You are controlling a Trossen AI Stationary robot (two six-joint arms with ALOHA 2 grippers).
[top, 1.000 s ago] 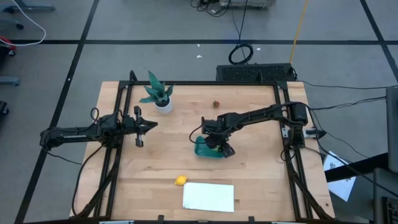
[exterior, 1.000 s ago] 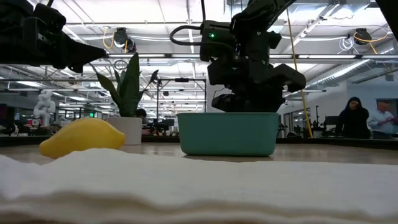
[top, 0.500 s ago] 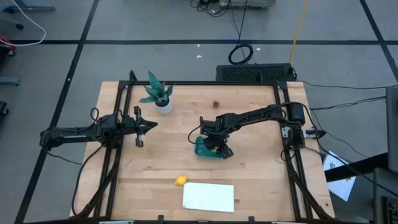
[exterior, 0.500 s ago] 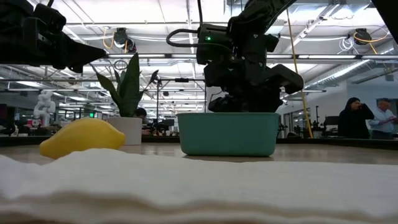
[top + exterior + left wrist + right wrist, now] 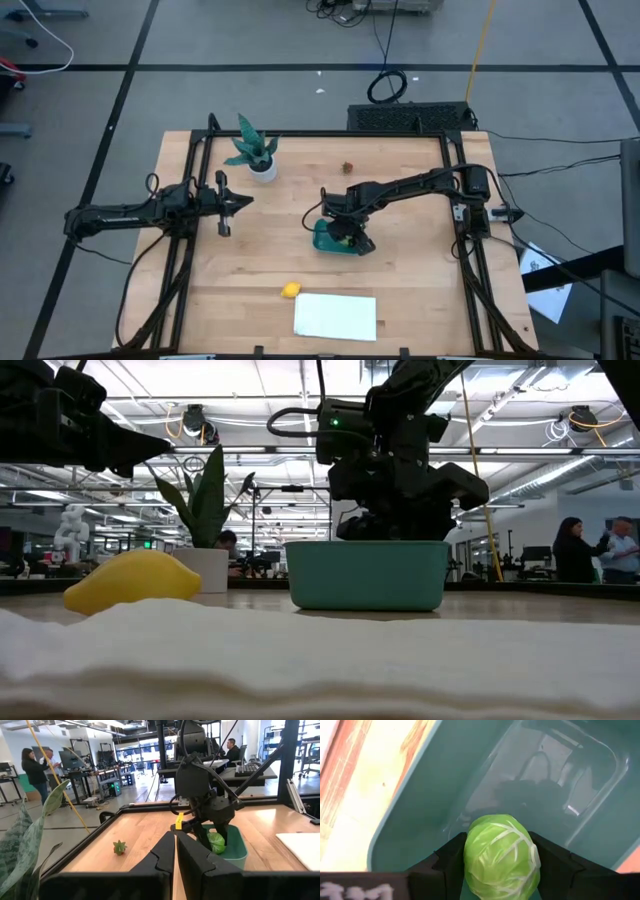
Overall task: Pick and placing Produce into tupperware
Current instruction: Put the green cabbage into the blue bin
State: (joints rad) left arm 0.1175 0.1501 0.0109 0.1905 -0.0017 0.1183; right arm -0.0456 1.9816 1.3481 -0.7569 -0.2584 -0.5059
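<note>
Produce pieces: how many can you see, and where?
3. A green cabbage-like ball held in the right pincer over the tupperware; a yellow lemon beside the white sheet; a tiny dark red piece on the table's far side.

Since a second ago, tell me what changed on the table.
The right gripper, shut on the green ball, shifted slightly left over the teal container and sank a little toward it. The left gripper, lemon and plant stayed put.

High view looks straight down on the whole table (image 5: 250,260). Low view sits at tabletop level, facing the room. Right wrist view is close inside the tupperware (image 5: 420,785), also visible in left wrist view (image 5: 237,847).
</note>
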